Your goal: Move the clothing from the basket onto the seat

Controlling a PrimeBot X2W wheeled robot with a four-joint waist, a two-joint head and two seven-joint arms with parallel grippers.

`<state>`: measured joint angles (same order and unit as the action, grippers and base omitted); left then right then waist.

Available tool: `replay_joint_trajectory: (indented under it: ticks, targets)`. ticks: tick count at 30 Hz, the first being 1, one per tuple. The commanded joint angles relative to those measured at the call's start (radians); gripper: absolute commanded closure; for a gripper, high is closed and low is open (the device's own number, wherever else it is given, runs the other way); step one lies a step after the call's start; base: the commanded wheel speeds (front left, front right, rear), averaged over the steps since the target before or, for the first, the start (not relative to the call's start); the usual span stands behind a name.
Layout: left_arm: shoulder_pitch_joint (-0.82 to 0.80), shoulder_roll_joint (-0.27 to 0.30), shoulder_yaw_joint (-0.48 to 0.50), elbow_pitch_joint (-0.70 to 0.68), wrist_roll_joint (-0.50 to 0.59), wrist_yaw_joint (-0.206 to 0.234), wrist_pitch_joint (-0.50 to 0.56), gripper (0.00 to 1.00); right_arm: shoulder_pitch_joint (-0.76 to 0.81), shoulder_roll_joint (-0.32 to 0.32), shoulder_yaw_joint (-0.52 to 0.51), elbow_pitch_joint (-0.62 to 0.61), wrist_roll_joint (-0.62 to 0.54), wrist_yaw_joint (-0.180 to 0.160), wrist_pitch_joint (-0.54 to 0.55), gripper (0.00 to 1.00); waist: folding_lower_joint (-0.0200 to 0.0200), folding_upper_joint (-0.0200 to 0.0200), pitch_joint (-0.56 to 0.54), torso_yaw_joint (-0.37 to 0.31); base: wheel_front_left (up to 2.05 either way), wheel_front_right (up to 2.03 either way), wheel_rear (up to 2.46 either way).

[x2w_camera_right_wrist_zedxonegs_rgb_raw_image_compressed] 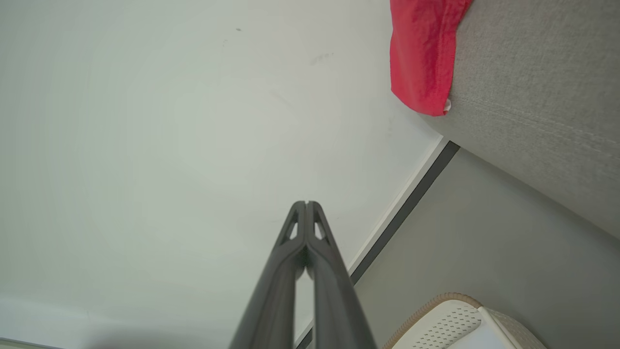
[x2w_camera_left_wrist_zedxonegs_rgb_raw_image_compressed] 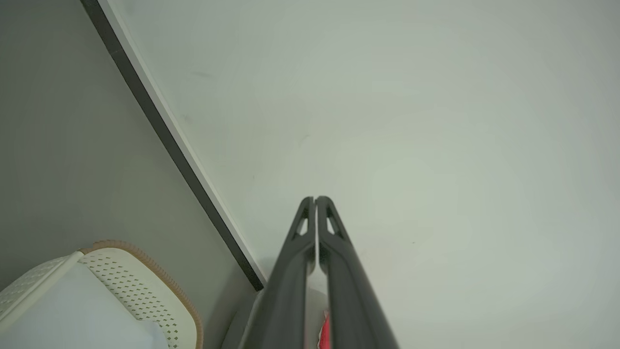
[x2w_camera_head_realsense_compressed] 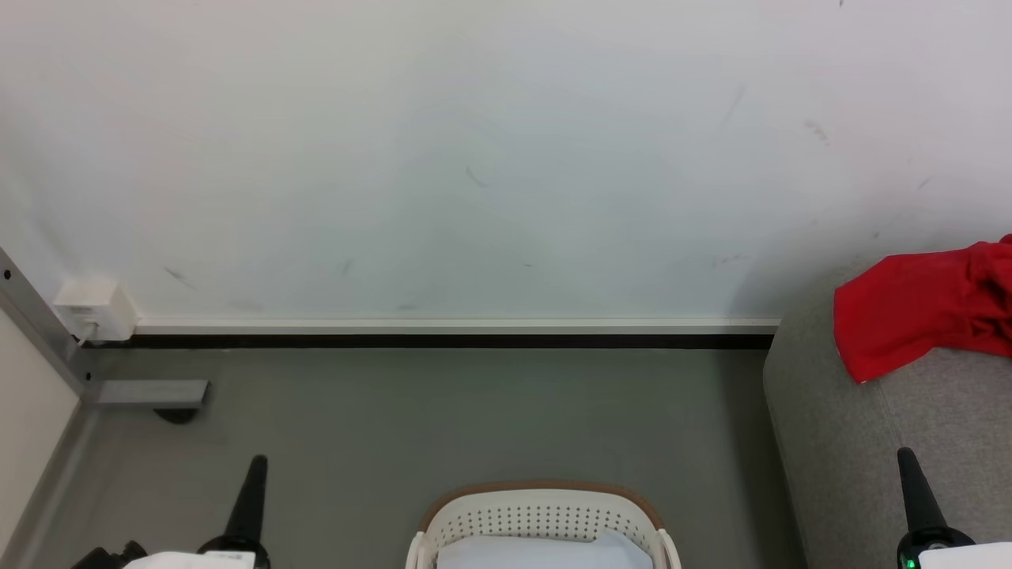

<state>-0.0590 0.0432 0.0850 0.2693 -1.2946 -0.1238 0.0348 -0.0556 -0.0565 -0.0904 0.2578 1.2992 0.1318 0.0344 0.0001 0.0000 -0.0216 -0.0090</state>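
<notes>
Head camera: I see the red clothing [x2w_camera_head_realsense_compressed: 917,312] draped on the grey seat [x2w_camera_head_realsense_compressed: 870,458] at three o'clock; the basket [x2w_camera_head_realsense_compressed: 545,514] stands on the floor [x2w_camera_head_realsense_compressed: 474,411] at six o'clock, a pale cloth [x2w_camera_head_realsense_compressed: 545,553] inside; my left end effector [x2w_camera_head_realsense_compressed: 257,465] rises at seven o'clock, my right end effector [x2w_camera_head_realsense_compressed: 906,457] at five. Left wrist camera: fingers pressed together, empty; basket at eight o'clock. Right wrist camera: fingers pressed together, empty; clothing at one o'clock, hanging over the seat's edge.

basket [x2w_camera_head_realsense_compressed: 545,514]: cut by bottom edge | clothing [x2w_camera_head_realsense_compressed: 917,316]: cut by right edge | seat [x2w_camera_head_realsense_compressed: 854,466]: same
</notes>
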Motion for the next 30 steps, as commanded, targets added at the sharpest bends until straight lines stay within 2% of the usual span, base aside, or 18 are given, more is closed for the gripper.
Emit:
replay_joint_trajectory:
  ticks: [1,30]
  targets:
    - [-0.017,0.008,0.005,-0.009,-0.029,-0.006,0.006,1.0,-0.016,-0.001,-0.005,-0.01,0.022,-0.001,0.006,1.0,-0.0001,0.0,0.001,0.0,0.0,0.0,0.0]
    - [-0.046,0.01,0.026,-0.022,-0.253,-0.008,0.064,1.0,-0.049,0.005,-0.021,-0.015,0.249,-0.002,0.065,1.0,-0.0001,0.0,0.018,0.007,0.0,0.0,0.0]
